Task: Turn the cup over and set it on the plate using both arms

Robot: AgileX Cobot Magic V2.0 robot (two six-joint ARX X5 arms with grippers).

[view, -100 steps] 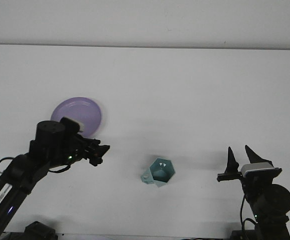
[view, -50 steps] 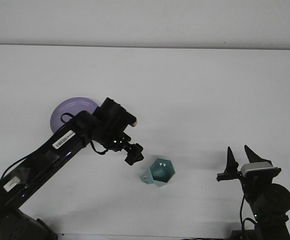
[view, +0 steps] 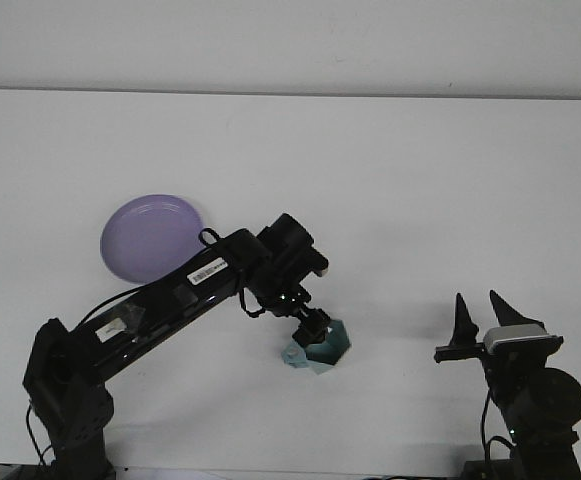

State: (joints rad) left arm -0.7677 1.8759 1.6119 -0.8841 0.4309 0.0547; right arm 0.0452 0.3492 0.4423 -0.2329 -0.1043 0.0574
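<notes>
Here, the black left gripper (view: 311, 327), its opening unreadable, meets the teal faceted plastic cup (view: 320, 346) at six o'clock; round lavender plate (view: 150, 237) at nine. Right gripper (view: 482, 313) spread wide.

A single front view is supplied. The scene is seen from behind and above the robot, looking forward and steeply down over the white table (view: 390, 180). The far table edge is met by a pale wall near the top of the frame. The left arm (view: 170, 300) enters from the lower left, the right arm (view: 530, 400) from the lower right. The whole working surface is taken in from a moderate distance. No second view is given, so no overlap can be reported.
</notes>
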